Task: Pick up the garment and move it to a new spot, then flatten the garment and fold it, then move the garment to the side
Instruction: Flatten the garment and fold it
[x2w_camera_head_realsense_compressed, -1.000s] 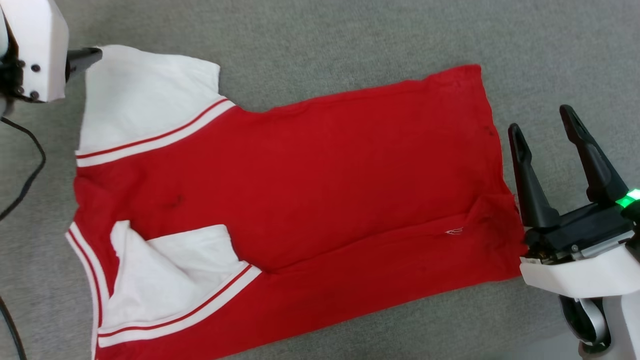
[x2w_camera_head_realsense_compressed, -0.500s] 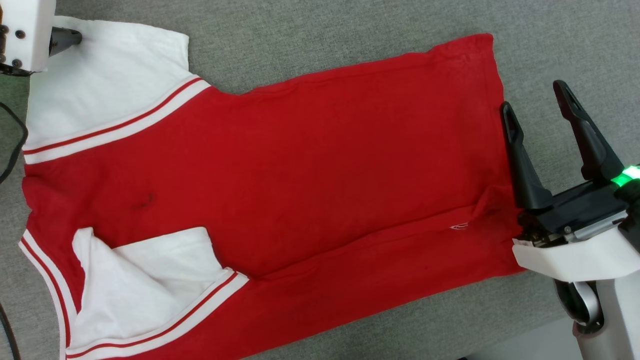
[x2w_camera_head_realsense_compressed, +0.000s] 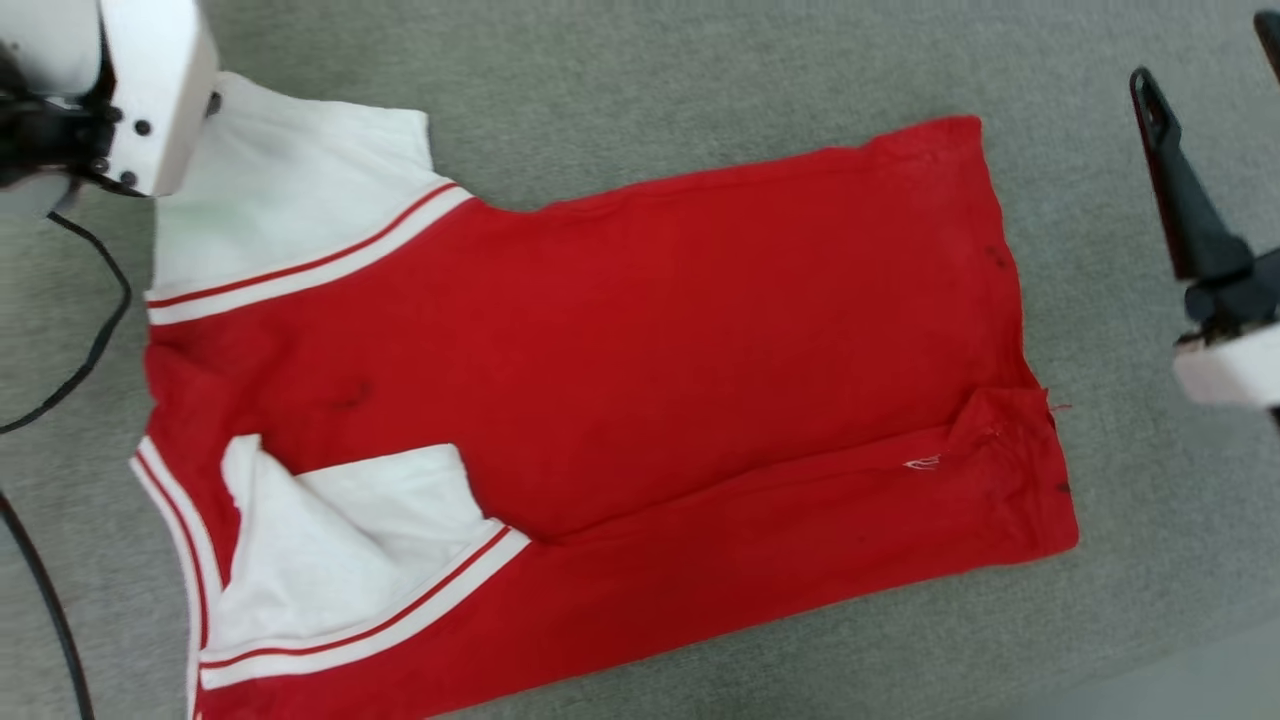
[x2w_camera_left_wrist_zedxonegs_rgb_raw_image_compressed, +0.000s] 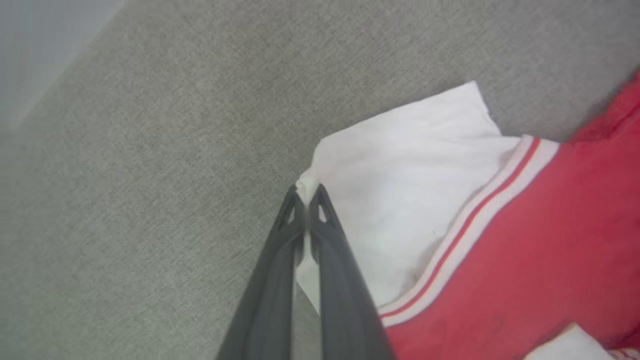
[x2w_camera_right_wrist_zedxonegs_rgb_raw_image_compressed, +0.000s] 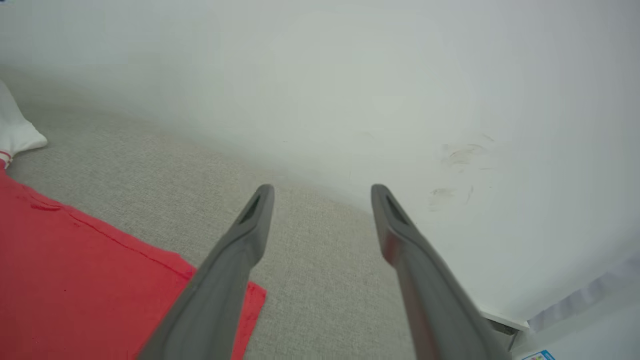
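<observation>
the red jersey-style t-shirt with white short sleeves and striped trim (x2w_camera_head_realsense_compressed: 640, 350) is spread out on the grey cloth-covered bench (x2w_camera_head_realsense_compressed: 600, 80), and the corner of one white sleeve is pinched between the closed fingers of the left tool (x2w_camera_left_wrist_zedxonegs_rgb_raw_image_compressed: 306, 192). the right tool (x2w_camera_right_wrist_zedxonegs_rgb_raw_image_compressed: 322, 192) is held with its fingers spread wide over bare bench, and the shirt's red hem corner is seen just left of its fingers, untouched.
</observation>
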